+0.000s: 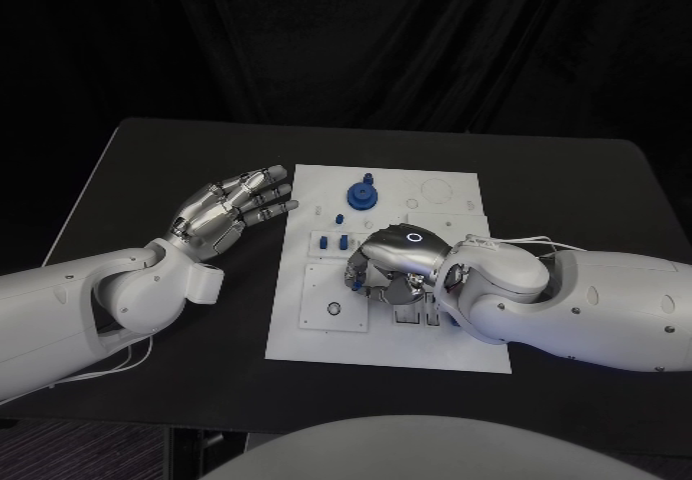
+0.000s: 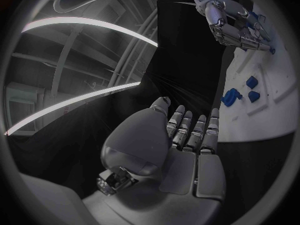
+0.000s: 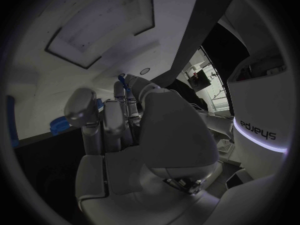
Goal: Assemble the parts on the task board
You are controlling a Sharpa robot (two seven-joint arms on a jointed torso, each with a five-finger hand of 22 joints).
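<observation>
Right hand (image 1: 387, 262) above task board (image 1: 462, 350); left hand (image 1: 231, 208) beside its edge

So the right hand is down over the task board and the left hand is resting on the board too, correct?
Not quite. The left hand is open off the task board, beside its left edge, as the head view shows. The right hand is indeed down over the board.

A matte black rectangular table (image 1: 159, 170) with rounded corners stood against a dark backdrop. A strip of dark patterned floor (image 1: 87, 445) showed below its near edge, beside a thin black table leg (image 1: 180, 452).
</observation>
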